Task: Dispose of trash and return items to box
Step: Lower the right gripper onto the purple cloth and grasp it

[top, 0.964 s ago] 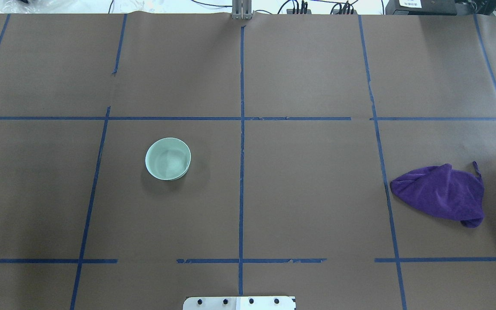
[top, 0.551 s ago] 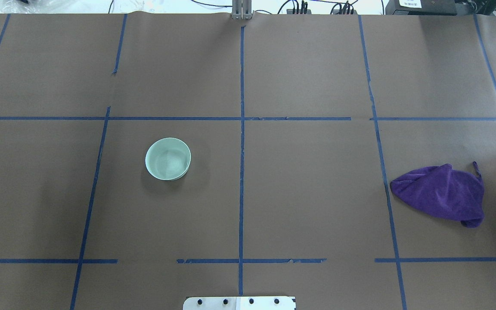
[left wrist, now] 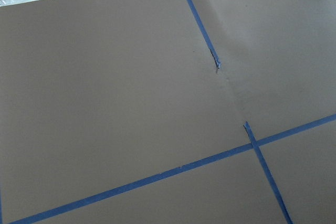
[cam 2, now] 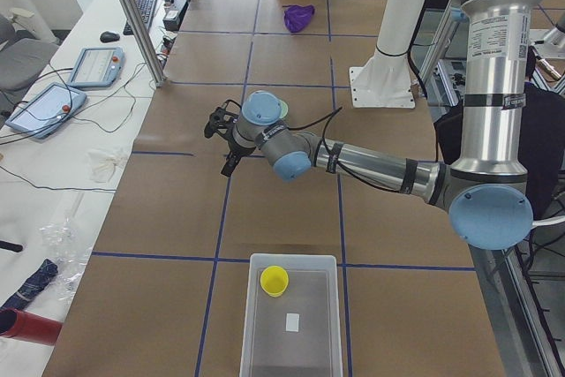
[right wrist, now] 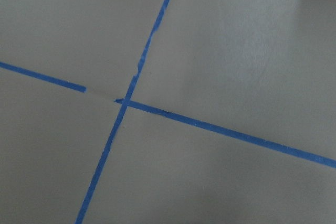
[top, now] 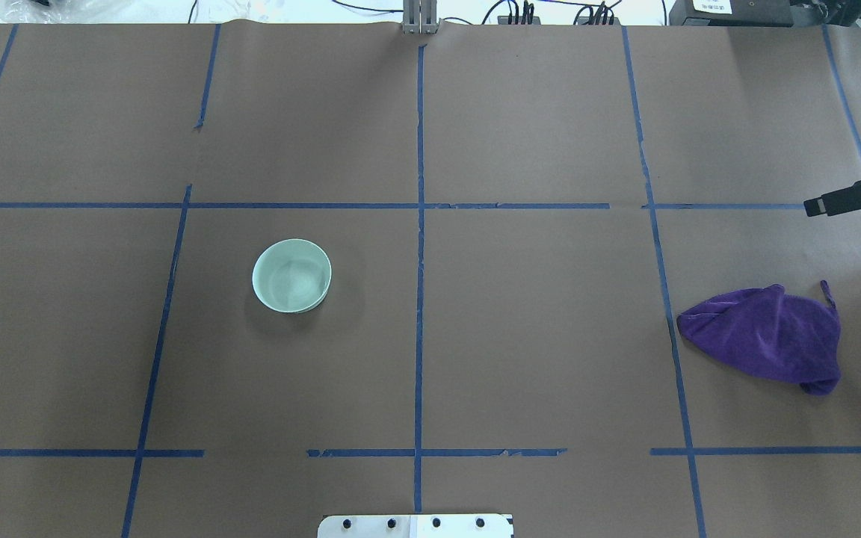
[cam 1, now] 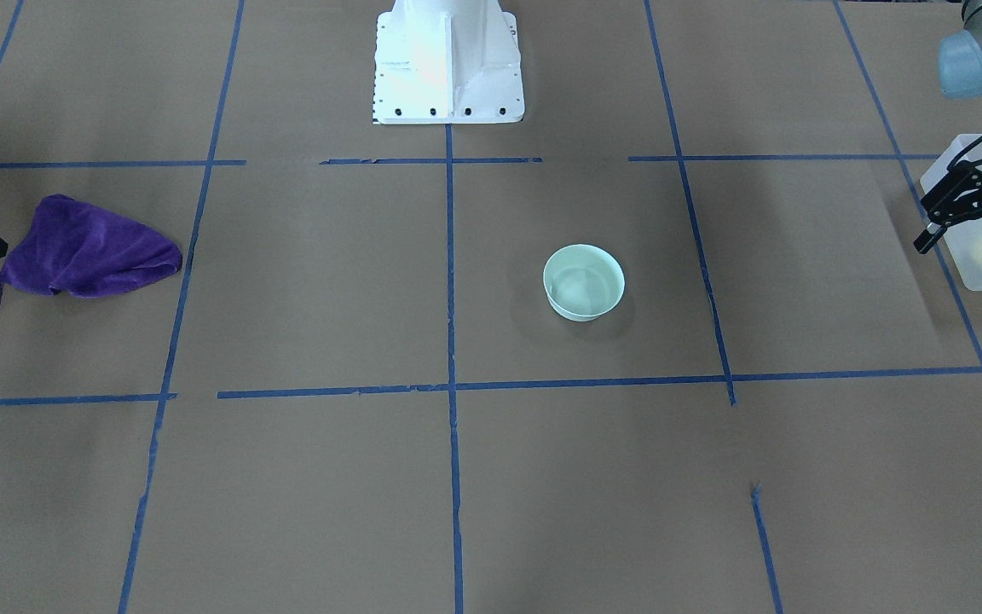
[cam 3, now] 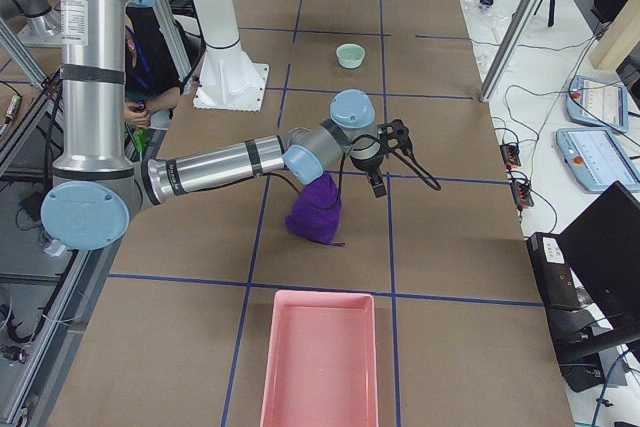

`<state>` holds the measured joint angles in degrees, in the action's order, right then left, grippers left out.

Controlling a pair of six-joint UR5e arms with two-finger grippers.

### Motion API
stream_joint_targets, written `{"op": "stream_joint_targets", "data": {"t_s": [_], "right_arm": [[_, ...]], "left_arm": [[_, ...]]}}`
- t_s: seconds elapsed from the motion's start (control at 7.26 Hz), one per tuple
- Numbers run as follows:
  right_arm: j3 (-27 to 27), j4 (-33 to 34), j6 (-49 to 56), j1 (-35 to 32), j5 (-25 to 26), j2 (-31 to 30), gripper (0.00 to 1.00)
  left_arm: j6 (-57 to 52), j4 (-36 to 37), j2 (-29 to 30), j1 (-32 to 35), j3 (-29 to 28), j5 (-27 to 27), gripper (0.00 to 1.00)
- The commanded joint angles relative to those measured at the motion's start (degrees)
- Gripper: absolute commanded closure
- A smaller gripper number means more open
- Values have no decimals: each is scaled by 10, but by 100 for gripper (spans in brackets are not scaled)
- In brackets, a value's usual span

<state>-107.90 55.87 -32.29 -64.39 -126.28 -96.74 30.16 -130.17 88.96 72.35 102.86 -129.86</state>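
Gaping wide with nothing between them, the jaws of your left gripper (cam 1: 957,260) hang above the table (top: 535,336) near its left end. From the front camera you see them against the corner of the box (cam 2: 311,328). The left side view shows them apart from it, further along the table. The yellow cup (cam 2: 274,281) already sits inside that box, at the end nearer the jaws. The green bowl (top: 291,275) stands upright on the table, inward from the left jaws and clear of them.

On the other side, the jaws of your right gripper (cam 3: 386,157) look spread as well and carry nothing, though the overhead and front cameras catch only the tips. The purple cloth (top: 767,340) lies crumpled on the table close by. Its thin corner points away from the robot. From overhead, the one finger you can see is beyond the cloth, on the side away from the robot, and does not touch it. Further out, a pink tray (cam 3: 318,357) rests at the table's right end, past the cloth. Both wrist cameras show mostly brown paper and blue tape.
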Motion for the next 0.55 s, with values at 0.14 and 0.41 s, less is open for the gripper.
{"op": "stream_joint_targets", "data": {"t_s": [0.14,0.41], "right_arm": [[37,-66,-121,165,184,-31,4],[90,-116,-150,186,201,-16,20]], "left_arm": [[2,0,9,-2,3,1,0],[2,0,11,-2,3,2,0]]}}
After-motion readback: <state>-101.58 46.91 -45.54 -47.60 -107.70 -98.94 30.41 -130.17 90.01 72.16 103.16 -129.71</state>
